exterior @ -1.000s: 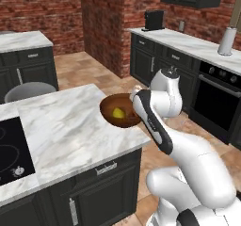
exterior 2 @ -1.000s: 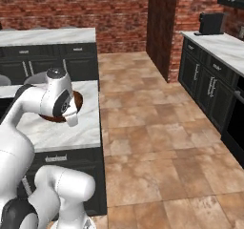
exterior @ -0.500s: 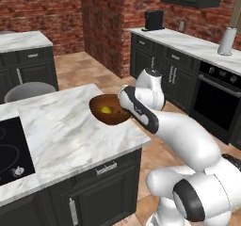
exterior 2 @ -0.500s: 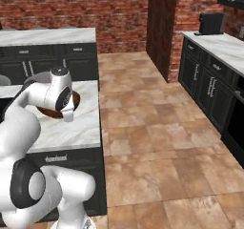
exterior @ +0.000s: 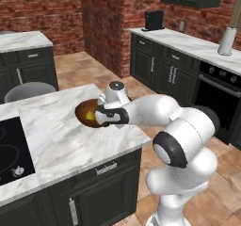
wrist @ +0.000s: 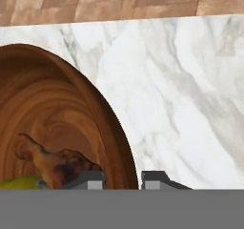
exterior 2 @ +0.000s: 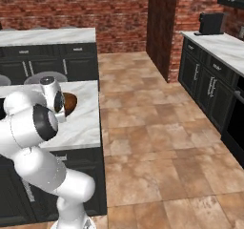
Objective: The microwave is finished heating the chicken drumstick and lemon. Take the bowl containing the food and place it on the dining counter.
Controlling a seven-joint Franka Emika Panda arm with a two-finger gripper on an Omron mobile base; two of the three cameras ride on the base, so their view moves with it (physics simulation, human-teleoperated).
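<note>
The bowl (exterior: 88,113) holds the lemon (exterior: 89,114), a bright yellow patch against its inner wall, and the chicken drumstick (wrist: 59,162), a lumpy brown piece lying just above the lemon's rim in the hand view. The bowl is round, glossy and reddish-brown, with curved wood grain ringing its inside, and it sits over the dining counter's tabletop (exterior: 61,140), a white slab with soft grey veins above dark cabinet fronts with silver handles; whether it rests on the marble or hangs just above it cannot be told. The gripper (wrist: 123,179) is clamped on the bowl's rim, one finger inside the wall and one outside. In the right base view the bowl (exterior 2: 70,102) peeks out behind the white wrist, near the slab's edge. A black cooktop (exterior: 12,147) is set into the tabletop to the left, well apart from the bowl. Terracotta floor tiles (exterior 2: 157,142) lie beyond. No writing can be read
</note>
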